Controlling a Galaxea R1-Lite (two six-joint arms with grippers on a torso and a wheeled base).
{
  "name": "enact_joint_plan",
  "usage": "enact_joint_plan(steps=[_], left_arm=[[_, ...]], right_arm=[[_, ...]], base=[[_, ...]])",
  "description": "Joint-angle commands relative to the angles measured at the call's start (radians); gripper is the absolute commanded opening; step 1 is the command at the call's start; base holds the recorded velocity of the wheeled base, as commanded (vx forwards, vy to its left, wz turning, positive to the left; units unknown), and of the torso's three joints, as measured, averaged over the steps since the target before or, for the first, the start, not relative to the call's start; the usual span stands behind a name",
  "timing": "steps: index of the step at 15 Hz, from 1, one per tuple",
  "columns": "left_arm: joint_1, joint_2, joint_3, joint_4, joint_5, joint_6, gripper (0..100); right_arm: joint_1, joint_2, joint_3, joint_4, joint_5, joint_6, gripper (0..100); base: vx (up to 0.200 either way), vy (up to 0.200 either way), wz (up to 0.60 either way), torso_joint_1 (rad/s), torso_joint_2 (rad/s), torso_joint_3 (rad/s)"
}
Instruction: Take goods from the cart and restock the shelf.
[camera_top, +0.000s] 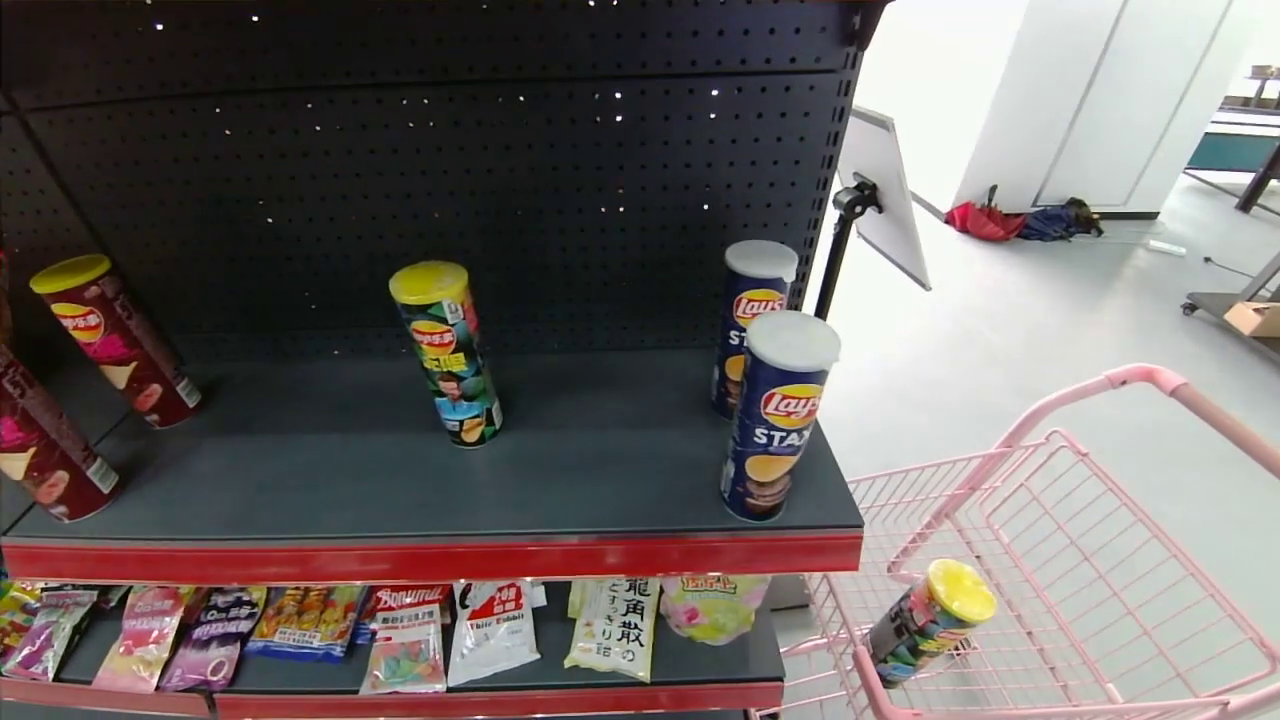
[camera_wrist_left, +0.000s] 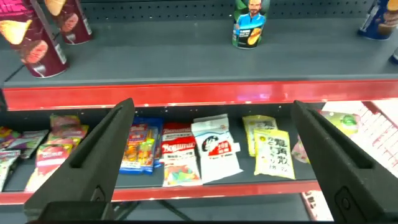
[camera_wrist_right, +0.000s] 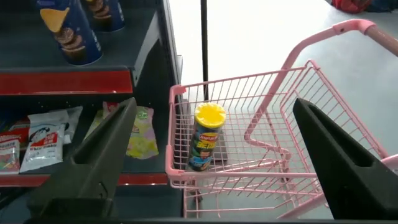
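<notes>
- Right gripper (camera_wrist_right: 213, 104): two dark fingers (camera_wrist_right: 102, 149) spread wide, nothing btwn them; points nearly level towards the cart, apart from it.
- Pink wire cart (camera_wrist_right: 217, 177) beside the shelf end; handle (camera_wrist_right: 348, 28) on the side away from the shelf.
- Can w/ yellow lid (camera_wrist_right: 205, 138), dark printed body, stands roughly upright in the cart corner nearest the shelf, close against the wire wall.
- Shelf w/ red front edge (camera_wrist_right: 62, 82): two blue cans (camera_wrist_right: 68, 31) upright nr its end, one behind the other.
- Lower board: snack bags, a white one (camera_wrist_right: 43, 146), a green one (camera_wrist_right: 140, 134) nearest the cart.
- Thin black pole (camera_wrist_right: 203, 43) upright just behind the cart.
- Pale grey floor (camera_wrist_right: 261, 37).
</notes>
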Motion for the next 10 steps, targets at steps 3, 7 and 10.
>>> enact_joint_plan(steps=[3,7,10], left_arm=[[0.0,0.0,0.0,0.0,0.0,0.0,100],[0.0,0.0,0.0,0.0,0.0,0.0,100],[0.0,0.0,0.0,0.0,0.002,0.0,100]], right_arm=[[-0.001,0.0,0.0,-0.001,0.001,0.0,100],[-0.001,0.0,0.0,-0.001,0.001,0.0,100],[-0.001,0.0,0.0,-0.001,0.001,0.0,100]], base=[[0.0,0.0,-0.6,-0.002,0.0,0.004],[0.0,0.0,-0.6,0.005,0.0,0.0],[0.0,0.0,-0.4,0.003,0.0,0.002]])
